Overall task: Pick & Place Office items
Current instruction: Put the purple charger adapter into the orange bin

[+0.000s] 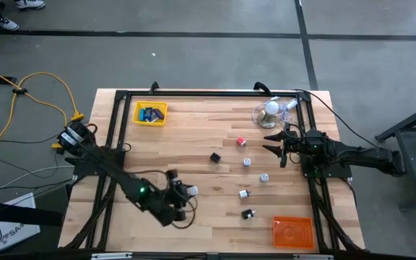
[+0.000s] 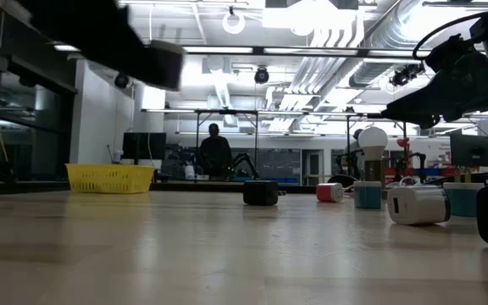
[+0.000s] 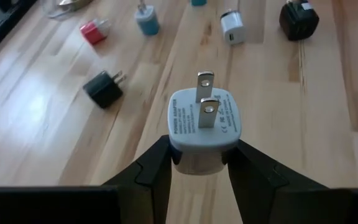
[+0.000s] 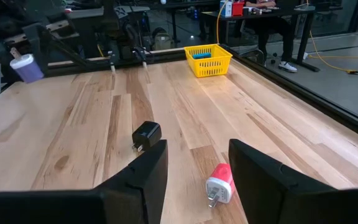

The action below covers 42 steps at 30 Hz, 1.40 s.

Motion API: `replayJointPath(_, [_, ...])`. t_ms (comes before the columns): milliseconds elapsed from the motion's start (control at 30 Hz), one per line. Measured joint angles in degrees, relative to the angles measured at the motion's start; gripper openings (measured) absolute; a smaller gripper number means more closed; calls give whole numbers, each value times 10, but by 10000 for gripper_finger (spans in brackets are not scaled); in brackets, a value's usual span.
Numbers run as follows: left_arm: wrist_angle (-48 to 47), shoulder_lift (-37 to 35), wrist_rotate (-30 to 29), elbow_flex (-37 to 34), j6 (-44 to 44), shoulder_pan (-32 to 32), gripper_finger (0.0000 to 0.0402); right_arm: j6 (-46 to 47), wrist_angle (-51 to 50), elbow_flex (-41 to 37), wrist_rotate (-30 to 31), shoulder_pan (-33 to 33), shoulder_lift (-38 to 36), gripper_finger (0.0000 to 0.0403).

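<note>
Small plug adapters lie scattered on the wooden table: a red one, a black one, silver-white ones, a white one and another black one. My left gripper hovers over the table's near-left part, shut on a pale blue-white adapter. My right gripper is open at the table's right side, just right of the red adapter, touching nothing. The yellow tray holds blue pieces. My left gripper pinches the pale adapter by the two opposite sides of its body, between the two fingers. Its face with the two metal prongs points away from the wrist. The adapter is lifted clear of the table.
An orange tray sits at the near-right corner. A white bulb-shaped object with a clear tangle stands at the far right. A black frame borders the table. Bare wood lies between the yellow tray and the scattered adapters. A person stands in the room beyond.
</note>
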Motion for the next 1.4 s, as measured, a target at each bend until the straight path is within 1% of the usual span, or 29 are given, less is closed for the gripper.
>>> replayJointPath(467, [158,-1,166,0,223,146,124,0,0,0,0,0,0,158])
replayJointPath(633, [186,-1,236,0,266,203,124,0,0,0,0,0,0,158])
replayJointPath(767, [212,0,280,0,312,239,124,0,0,0,0,0,0,158])
replayJointPath(933, [221,0,329,0,331,277,124,0,0,0,0,0,0,158])
replayJointPath(1067, [221,0,347,0,343,296,124,0,0,0,0,0,0,158])
replayJointPath(1400, [227,0,351,0,361,309,124,0,0,0,0,0,0,158])
